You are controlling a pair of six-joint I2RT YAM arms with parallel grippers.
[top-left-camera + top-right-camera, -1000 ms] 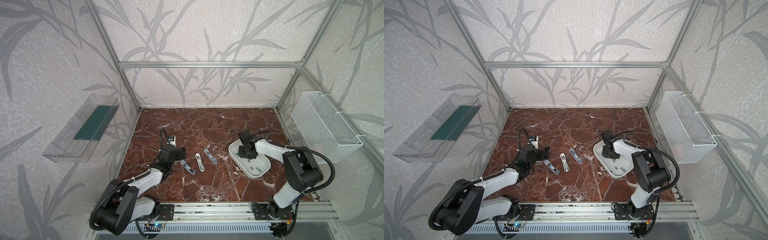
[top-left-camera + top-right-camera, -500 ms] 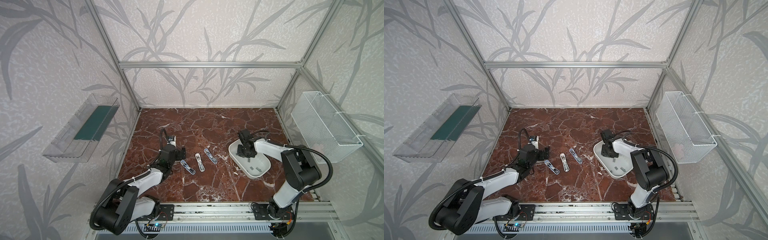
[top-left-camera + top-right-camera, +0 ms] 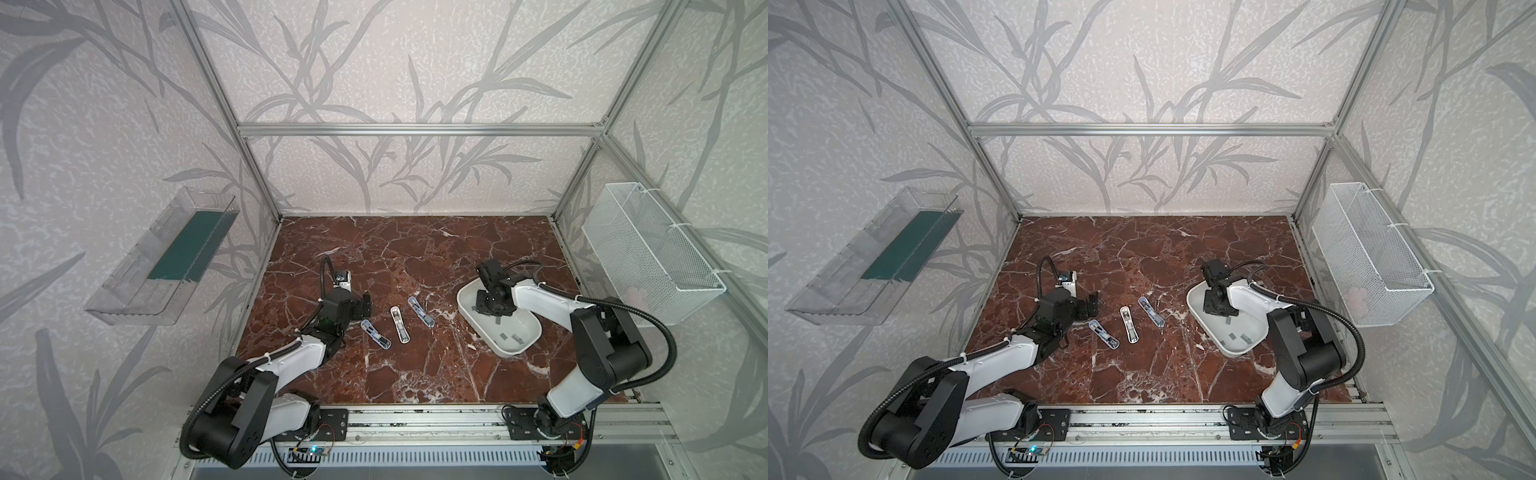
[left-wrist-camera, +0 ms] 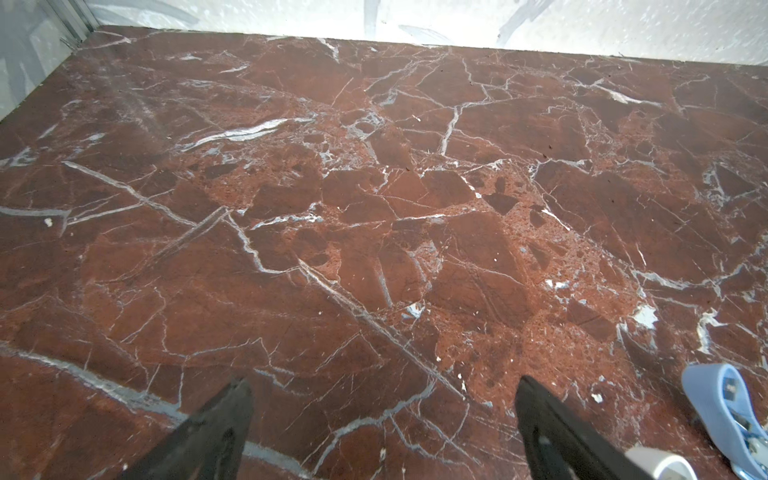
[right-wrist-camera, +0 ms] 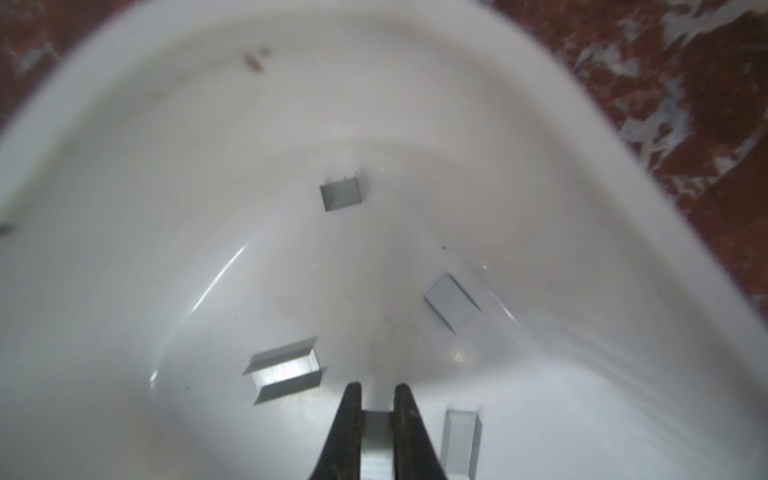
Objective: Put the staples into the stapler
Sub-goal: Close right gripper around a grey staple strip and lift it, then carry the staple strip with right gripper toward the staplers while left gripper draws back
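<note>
Two pale blue plastic staplers (image 3: 400, 325) and a white one between them are laid on the red marble worktop (image 3: 415, 374), the leftmost just beside the left fingers (image 4: 216, 428), which are spread wide and empty. Farther off, grey metal staple strips (image 5: 286, 370) are scattered in the white oval plastic dish (image 3: 525, 324); one is pinched between the narrowed right fingers (image 5: 351, 415).

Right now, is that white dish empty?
Not empty: several loose grey staple strips lie in the white dish, and the jaws of the right gripper pinch another.
</note>
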